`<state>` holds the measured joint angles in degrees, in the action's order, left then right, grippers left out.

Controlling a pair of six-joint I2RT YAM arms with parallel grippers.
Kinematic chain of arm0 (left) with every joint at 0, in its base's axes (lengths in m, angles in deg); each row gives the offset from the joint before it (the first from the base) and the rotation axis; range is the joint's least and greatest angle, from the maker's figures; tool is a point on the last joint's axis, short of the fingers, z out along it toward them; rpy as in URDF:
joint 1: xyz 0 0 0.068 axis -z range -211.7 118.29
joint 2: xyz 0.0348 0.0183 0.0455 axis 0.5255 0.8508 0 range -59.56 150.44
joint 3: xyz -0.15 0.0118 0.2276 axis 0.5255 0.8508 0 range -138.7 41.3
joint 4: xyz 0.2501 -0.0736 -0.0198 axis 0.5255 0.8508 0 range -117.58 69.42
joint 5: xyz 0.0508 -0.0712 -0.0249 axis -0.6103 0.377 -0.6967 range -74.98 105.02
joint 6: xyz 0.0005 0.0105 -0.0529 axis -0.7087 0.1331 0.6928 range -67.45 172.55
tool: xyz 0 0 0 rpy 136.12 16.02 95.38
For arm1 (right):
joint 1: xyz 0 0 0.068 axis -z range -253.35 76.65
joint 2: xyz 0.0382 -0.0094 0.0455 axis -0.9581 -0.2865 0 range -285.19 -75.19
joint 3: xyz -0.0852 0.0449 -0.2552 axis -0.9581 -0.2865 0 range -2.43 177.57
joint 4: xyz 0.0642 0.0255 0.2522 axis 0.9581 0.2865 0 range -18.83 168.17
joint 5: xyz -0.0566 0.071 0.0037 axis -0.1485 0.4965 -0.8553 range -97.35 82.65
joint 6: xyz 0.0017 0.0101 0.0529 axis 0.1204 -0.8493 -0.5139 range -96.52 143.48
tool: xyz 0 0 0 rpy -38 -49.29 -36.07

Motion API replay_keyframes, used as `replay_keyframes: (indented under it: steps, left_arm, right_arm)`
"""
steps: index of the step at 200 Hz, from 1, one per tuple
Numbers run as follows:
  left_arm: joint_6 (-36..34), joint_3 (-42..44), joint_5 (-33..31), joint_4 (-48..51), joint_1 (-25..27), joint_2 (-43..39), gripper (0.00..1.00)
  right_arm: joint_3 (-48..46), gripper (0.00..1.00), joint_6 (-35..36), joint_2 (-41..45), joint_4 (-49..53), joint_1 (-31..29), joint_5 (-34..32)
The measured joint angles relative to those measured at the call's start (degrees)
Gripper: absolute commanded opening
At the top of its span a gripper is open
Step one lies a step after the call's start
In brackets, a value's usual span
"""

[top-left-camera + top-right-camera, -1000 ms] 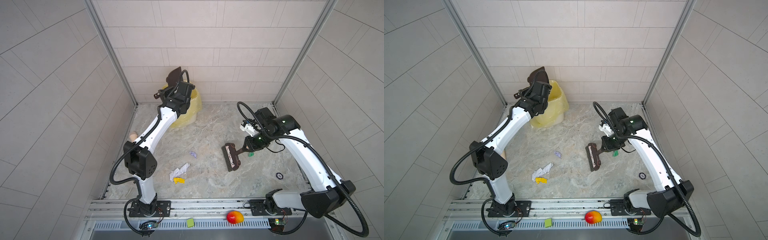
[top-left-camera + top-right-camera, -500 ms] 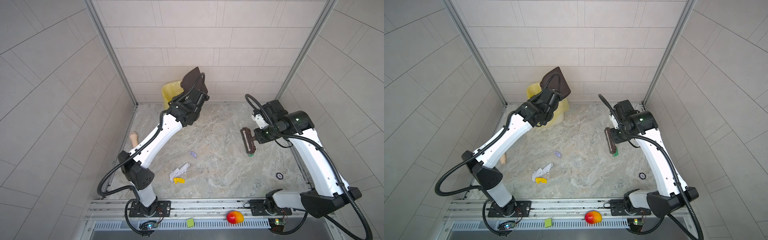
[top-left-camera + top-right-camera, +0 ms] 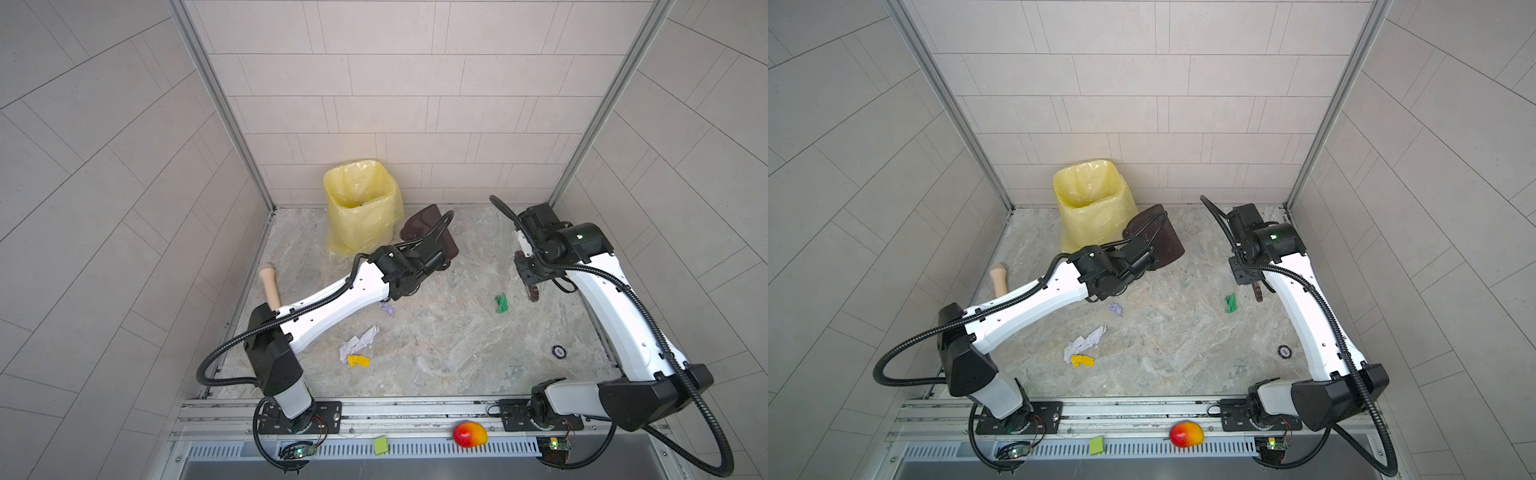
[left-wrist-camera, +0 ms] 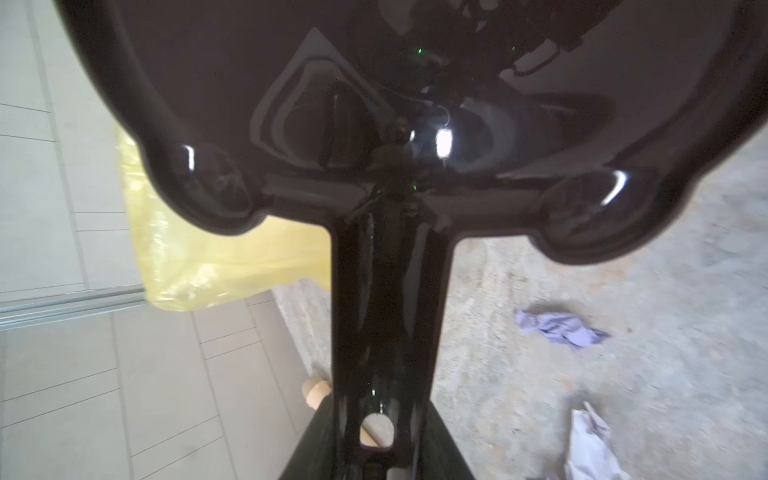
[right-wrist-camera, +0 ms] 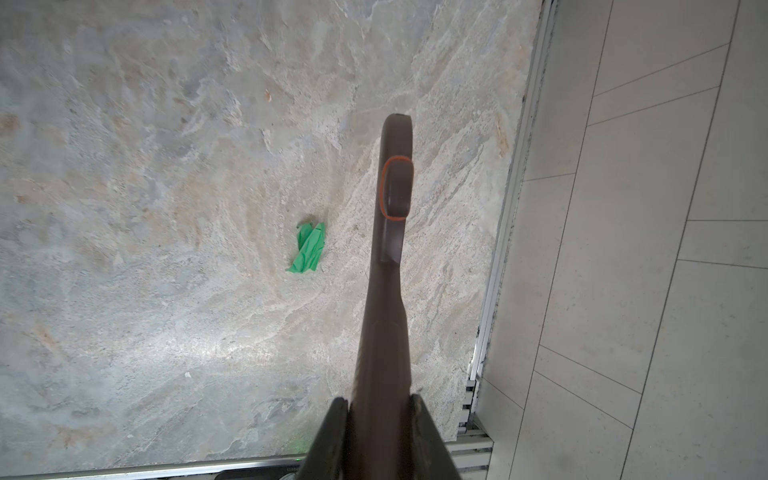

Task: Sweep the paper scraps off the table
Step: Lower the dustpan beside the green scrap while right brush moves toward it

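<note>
The left gripper (image 4: pixel 374 451) is clamping the handle of the dustpan (image 3: pixel 419 220), which is now sitting low just beside the yellow bin (image 3: pixel 359 216). A second ago it was tipped over the bin's mouth, so that load is probably emptied. The right gripper (image 5: pixel 378 409) is pinching the brush (image 5: pixel 395 187), which is pulling back toward the right wall and away from the green scrap (image 3: pixel 502 303). The lavender scrap (image 3: pixel 386 308), white scrap (image 3: pixel 359 343) and yellow scrap (image 3: pixel 358 360) are still lying mid-table (image 3: pixel 436 365), awaiting another pass.

You see a robot lab cell: beige tiled walls (image 3: pixel 415 104) and aluminium rails (image 3: pixel 395 412) around the grey-beige marble-patterned table (image 3: pixel 440 332).
</note>
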<state>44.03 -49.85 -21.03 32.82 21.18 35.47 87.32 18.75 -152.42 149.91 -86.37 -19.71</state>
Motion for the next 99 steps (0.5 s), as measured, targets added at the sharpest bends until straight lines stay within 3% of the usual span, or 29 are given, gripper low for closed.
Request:
replay_keyframes:
  steps: [47, 99]
  left_arm:
    - [7.6, 5.9, 11.5, 1.4, 1.1, -2.2, 0.0]
    - [10.6, 11.6, 22.3, 1.3, 3.5, -1.9, 0.0]
  right_arm:
    - [-1.8, 0.0, 0.9, -2.5, -2.4, 1.7, 1.1]
    - [-1.8, 0.0, 2.1, -5.8, -4.1, 1.9, 2.6]
